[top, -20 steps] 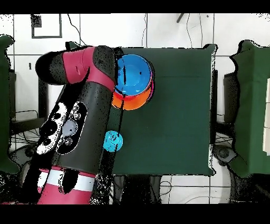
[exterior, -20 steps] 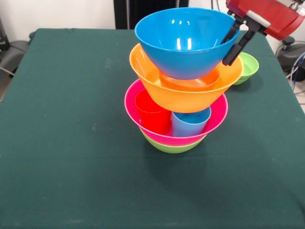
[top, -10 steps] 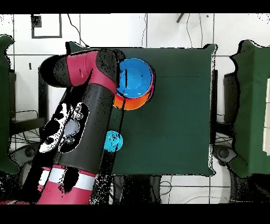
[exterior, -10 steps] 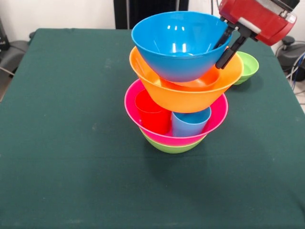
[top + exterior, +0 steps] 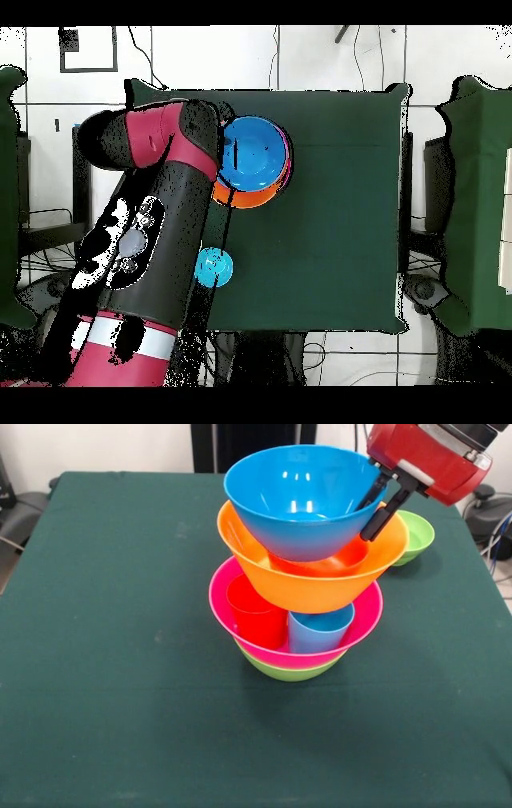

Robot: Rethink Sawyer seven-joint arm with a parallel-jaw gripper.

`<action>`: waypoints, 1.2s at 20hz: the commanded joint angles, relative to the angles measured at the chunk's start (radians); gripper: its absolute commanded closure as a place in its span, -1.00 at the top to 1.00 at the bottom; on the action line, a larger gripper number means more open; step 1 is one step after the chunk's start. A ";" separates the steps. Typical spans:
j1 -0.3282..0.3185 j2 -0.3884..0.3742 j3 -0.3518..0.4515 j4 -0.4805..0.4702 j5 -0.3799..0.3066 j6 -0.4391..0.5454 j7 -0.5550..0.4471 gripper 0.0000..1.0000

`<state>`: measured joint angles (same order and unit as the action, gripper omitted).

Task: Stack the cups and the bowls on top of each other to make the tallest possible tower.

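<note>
The tower stands mid-table: a green bowl at the bottom, then a pink bowl holding the red cup and the light blue cup. Above them rests a large orange bowl with a small orange bowl inside. On top is a blue bowl. My gripper straddles its right rim, one finger inside and one outside, shut on it. No yellow cup shows.
A small green bowl sits on the table behind and right of the tower. In the overhead view a small blue bowl lies near the arm, which covers the table's left part. The green tabletop surrounds the tower.
My gripper has shifted a little to the left with the blue bowl. The bowl has tipped closer to level over the orange bowl. The stack below has not moved.
</note>
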<state>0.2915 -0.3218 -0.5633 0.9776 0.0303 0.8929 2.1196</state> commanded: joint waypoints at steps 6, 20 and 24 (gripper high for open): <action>0.026 -0.004 0.050 0.086 0.031 -0.033 0.246 -1.00; 0.034 0.000 0.034 0.101 0.039 -0.054 0.237 -1.00; 0.036 0.005 0.026 0.098 0.035 -0.059 0.239 -1.00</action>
<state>0.3162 -0.3193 -0.5823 0.9870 0.0613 0.8927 2.1196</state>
